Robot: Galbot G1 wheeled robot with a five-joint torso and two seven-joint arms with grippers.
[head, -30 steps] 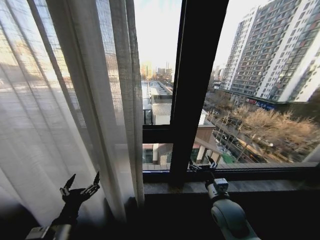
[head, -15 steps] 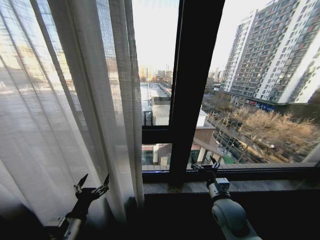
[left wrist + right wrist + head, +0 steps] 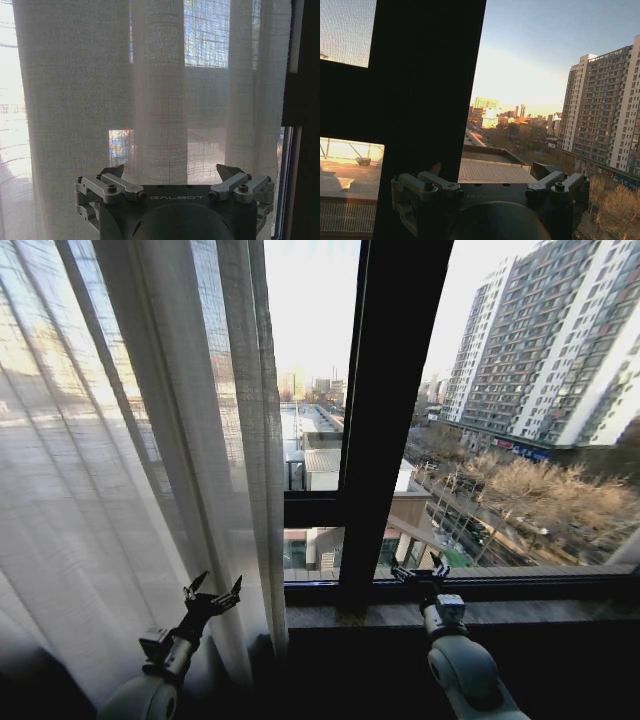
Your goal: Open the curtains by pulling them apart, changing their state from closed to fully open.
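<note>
While the curtains (image 3: 150,470) hang bunched over the left part of the window, we hold our left gripper (image 3: 212,592) spread wide and empty just in front of their lower folds.

We judge this sheer white fabric to be light, soft and limp, so it should slide easily yet slip out of a loose pinch; the thick vertical pleat (image 3: 160,95) straight ahead of the left gripper (image 3: 172,175) looks the best place to take hold. In the left wrist view that pleat sits between the two open fingers, close but not yet touched. Our right gripper (image 3: 420,575) rests by the window sill (image 3: 540,612) beyond the dark window frame (image 3: 385,410), well apart from the cloth, its fingers (image 3: 552,180) open on nothing.
</note>
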